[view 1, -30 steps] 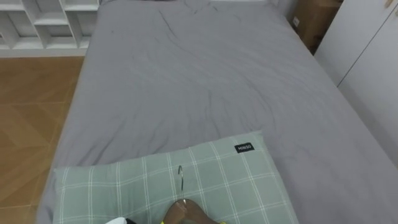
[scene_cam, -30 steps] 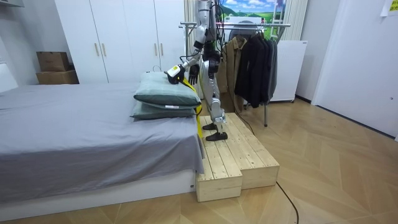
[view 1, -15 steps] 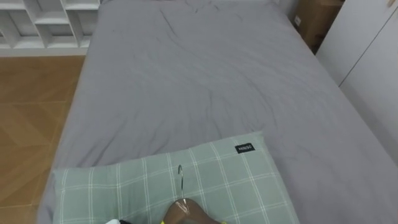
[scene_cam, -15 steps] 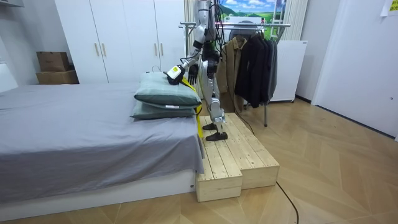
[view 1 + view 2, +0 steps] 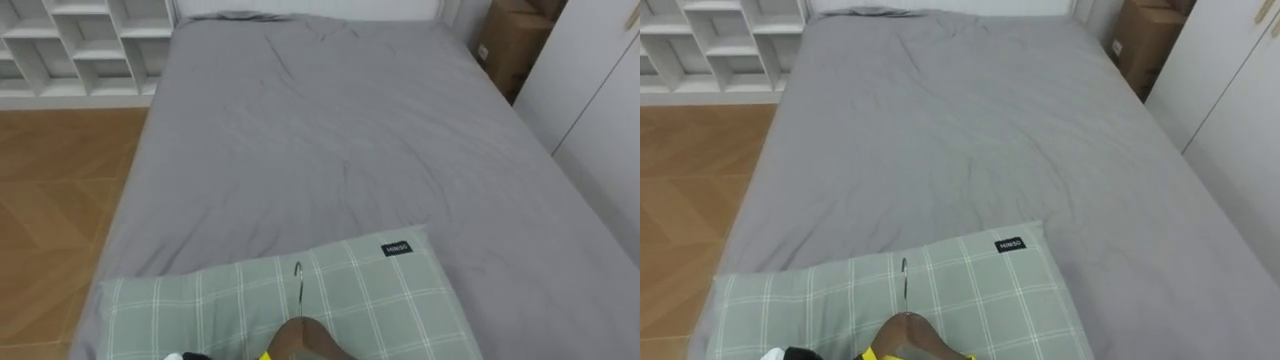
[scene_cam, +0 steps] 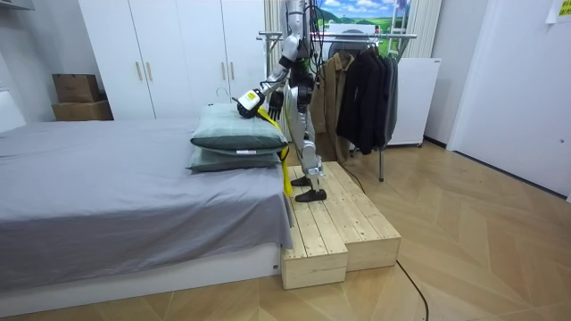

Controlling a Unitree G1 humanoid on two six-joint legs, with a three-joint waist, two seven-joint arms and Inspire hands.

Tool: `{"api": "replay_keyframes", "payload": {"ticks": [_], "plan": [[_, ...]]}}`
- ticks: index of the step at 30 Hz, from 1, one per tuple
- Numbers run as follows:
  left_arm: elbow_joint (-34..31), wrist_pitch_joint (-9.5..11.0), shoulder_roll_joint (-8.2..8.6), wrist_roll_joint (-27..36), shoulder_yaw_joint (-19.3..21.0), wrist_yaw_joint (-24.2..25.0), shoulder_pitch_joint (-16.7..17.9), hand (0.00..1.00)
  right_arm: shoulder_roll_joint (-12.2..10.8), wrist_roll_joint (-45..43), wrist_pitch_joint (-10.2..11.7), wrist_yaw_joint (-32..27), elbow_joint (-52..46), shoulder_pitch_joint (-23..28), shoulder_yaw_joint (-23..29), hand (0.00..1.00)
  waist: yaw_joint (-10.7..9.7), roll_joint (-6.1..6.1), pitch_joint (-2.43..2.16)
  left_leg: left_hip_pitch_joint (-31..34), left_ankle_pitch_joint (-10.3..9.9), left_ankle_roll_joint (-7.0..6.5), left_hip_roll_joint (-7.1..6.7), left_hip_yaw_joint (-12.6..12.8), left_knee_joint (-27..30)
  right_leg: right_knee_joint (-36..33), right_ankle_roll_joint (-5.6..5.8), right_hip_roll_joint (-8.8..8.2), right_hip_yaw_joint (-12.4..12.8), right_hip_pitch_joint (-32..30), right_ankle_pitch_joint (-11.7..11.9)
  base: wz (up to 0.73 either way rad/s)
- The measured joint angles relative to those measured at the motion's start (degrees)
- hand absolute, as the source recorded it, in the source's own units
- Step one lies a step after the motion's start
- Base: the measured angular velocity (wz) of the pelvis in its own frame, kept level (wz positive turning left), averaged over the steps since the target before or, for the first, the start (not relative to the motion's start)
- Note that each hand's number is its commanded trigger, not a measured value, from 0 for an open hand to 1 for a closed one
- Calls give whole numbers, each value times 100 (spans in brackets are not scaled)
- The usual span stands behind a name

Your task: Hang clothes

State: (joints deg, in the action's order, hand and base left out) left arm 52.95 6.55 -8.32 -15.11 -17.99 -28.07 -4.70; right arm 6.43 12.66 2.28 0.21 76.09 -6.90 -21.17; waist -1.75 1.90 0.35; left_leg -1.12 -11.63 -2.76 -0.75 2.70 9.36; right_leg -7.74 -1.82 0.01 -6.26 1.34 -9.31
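Note:
A wooden hanger (image 5: 301, 338) with a metal hook (image 5: 298, 280) pokes up at the bottom edge, over a green checked pillow (image 5: 370, 290). A yellow garment (image 5: 266, 354) hangs on it. A sliver of my left hand (image 5: 178, 356) shows just left of it. In the room view I stand on a wooden platform (image 6: 332, 223) at the foot of the bed. My left hand (image 6: 247, 101) holds the hanger with the yellow garment above the stacked pillows (image 6: 234, 143). My right hand (image 6: 275, 105) hangs nearer my body. A clothes rack (image 6: 357, 40) with dark coats stands behind me.
The grey bed (image 5: 340, 150) stretches ahead. White shelves (image 5: 80, 40) and wooden floor (image 5: 50, 190) lie to its left. White wardrobe doors (image 5: 600, 110) and a cardboard box (image 5: 510, 40) stand on its right.
The eye view has shifted, showing more of the bed's far end. In the room view my left hand with the yellow garment has risen slightly above the pillows.

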Motion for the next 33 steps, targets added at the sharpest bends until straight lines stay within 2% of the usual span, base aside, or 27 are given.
{"api": "replay_keyframes", "payload": {"ticks": [7,13,15,21,28,31,33], "plan": [[-67,0,-14,1,-1,4,0,100,21,34,135,24,-1,128,-1,0,-72,-41,3,-163,0,0,-3,-5,1,-5,0,-1,-7,171,0,1],[-536,-5,-58,4,3,6,22,100,20,29,142,51,28,245,6,0,-109,-97,13,-137,0,0,-6,-19,25,-10,7,2,0,160,32,1],[-811,-4,-111,70,-2,5,43,100,25,30,139,46,26,259,8,0,-113,-113,3,-138,0,0,-4,-19,28,-17,6,9,-4,160,35,0],[-1077,-8,-135,342,-18,5,65,100,58,29,135,42,23,259,6,0,-121,-191,-28,-158,0,0,-1,-20,56,-53,5,5,-14,175,42,0],[-1185,-19,-172,428,-23,5,104,100,101,39,135,41,5,266,6,0,-142,-211,-16,-158,0,0,-1,-37,86,-80,5,-8,-20,181,42,0],[-1295,-37,-234,420,-22,7,109,100,110,31,138,38,-3,271,59,0,-192,-223,-9,-158,0,0,-2,-42,98,-78,5,-9,-30,194,42,1],[-1417,-43,-312,422,-3,21,108,100,108,28,137,44,17,278,269,0,-275,-263,16,-216,0,0,-4,-54,101,-75,5,-9,-32,256,42,0]]}}
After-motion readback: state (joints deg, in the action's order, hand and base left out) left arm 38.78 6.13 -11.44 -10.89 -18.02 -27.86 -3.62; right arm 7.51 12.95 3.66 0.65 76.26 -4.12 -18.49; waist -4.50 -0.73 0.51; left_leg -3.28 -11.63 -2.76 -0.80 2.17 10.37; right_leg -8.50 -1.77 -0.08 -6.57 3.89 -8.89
